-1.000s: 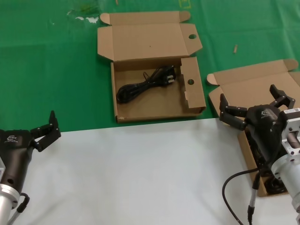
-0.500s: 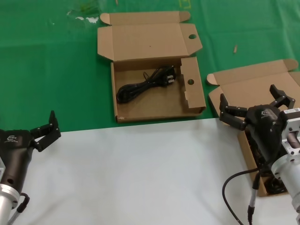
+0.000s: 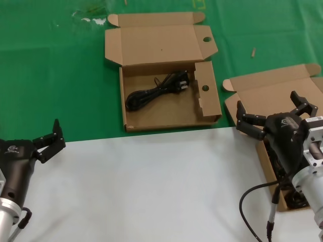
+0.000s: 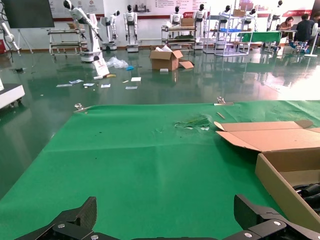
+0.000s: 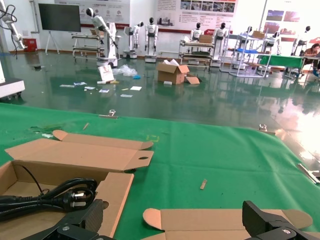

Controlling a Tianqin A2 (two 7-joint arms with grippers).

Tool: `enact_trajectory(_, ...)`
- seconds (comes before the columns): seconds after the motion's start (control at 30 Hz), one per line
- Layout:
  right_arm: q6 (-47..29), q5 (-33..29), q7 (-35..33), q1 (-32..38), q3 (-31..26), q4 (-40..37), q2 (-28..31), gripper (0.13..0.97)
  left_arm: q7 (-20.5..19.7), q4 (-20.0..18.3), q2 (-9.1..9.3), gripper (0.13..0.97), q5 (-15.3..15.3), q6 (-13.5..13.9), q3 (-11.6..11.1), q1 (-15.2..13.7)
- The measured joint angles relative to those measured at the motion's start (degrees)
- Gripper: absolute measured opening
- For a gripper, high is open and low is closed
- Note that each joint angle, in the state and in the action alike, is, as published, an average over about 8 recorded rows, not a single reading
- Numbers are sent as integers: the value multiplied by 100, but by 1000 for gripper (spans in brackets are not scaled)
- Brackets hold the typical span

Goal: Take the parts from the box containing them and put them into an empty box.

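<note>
Nothing has shifted since the earlier frames: both arms and both boxes sit just where they were.

On the green cloth (image 3: 50, 75) beyond the white table (image 3: 151, 186), the box (image 3: 122, 101), the one with round-holed flaps, lies open in the middle and already holds one black cable (image 3: 156, 91). That cable runs diagonally from the near left to the far right.

The box containing them (image 3: 272, 93), with its plain lid, lies open at the far right, directly under your right arm. Something dark shows inside it (image 3: 295, 200), probably the parts, but the arm hides most of it, so you cannot read which way they lie.

Your right gripper (image 3: 267, 103) hangs over that box's far edge with its fingers spread wide and nothing between them. Your left gripper (image 3: 48, 138) waits at the near left of the table, well apart from both boxes, also spread wide and empty.

The pick is clearly the right arm's. The parts lie below and nearer the body than its fingers, so you would draw back and descend, then carry left to the holed box.
</note>
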Motion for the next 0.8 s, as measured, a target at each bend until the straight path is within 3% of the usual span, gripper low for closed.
enact_trajectory(0.8, 0, 0, 0, 0, 0, 0, 0, 966, 0, 0, 0, 966, 0, 0, 0, 0)
